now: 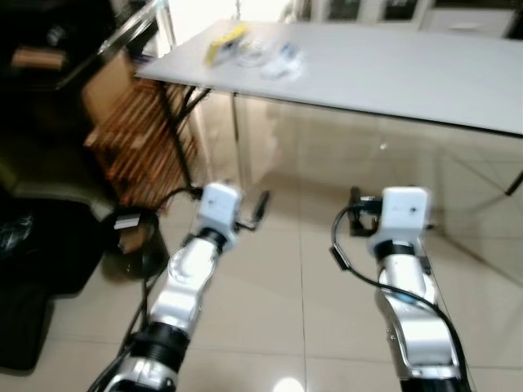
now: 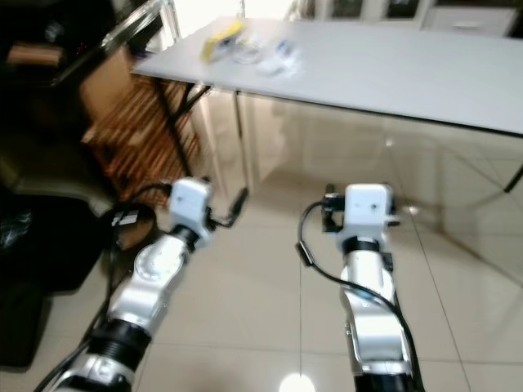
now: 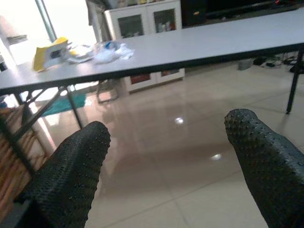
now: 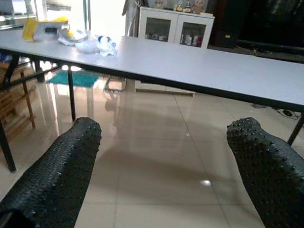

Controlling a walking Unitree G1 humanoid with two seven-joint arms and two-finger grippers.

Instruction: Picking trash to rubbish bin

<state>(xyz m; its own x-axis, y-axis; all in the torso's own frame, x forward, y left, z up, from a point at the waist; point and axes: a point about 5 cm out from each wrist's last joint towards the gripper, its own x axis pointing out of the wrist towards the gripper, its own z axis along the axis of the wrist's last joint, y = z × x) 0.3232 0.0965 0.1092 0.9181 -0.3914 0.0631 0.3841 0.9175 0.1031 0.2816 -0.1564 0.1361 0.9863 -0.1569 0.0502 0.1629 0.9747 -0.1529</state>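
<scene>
Glossy tiles stretch beneath our left gripper (image 3: 161,166) and right gripper (image 4: 166,166) — both with fingers spread, holding nothing. Ahead and up, well apart from us, the trash (image 1: 245,49) — a yellow packet (image 1: 225,42) and clear wrappers (image 1: 282,61) — lies near the table's (image 1: 392,73) far left corner, nearer our left arm
</scene>
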